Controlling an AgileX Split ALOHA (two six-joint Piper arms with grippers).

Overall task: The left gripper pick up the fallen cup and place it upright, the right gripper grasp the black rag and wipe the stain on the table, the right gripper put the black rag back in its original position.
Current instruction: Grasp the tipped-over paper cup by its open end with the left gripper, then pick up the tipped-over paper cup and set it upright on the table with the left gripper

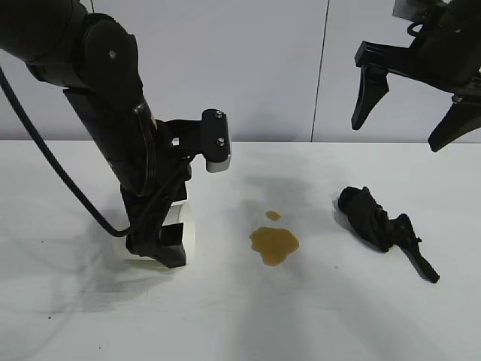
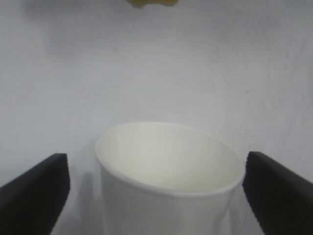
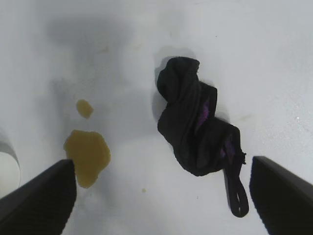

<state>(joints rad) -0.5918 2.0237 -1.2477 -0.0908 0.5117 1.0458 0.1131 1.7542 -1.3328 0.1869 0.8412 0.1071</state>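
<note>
Down on the white counter (image 1: 316,316), the left tool (image 1: 159,252) stands spread wide around the white paper cup (image 1: 183,226), which lies on its side with one finger (image 2: 34,188) on each flank, apart from its wall. The amber stain (image 1: 274,244) sits between the cup and the crumpled black rag (image 1: 372,218). The right tool (image 1: 406,113) hangs above the rag, spread wide and holding nothing.

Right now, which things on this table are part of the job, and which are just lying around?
Part of the job:
cup, lying on its side between the open left gripper fingers
stain
black rag
right gripper, open, held above the rag
table

Just lying about:
nothing else in view
</note>
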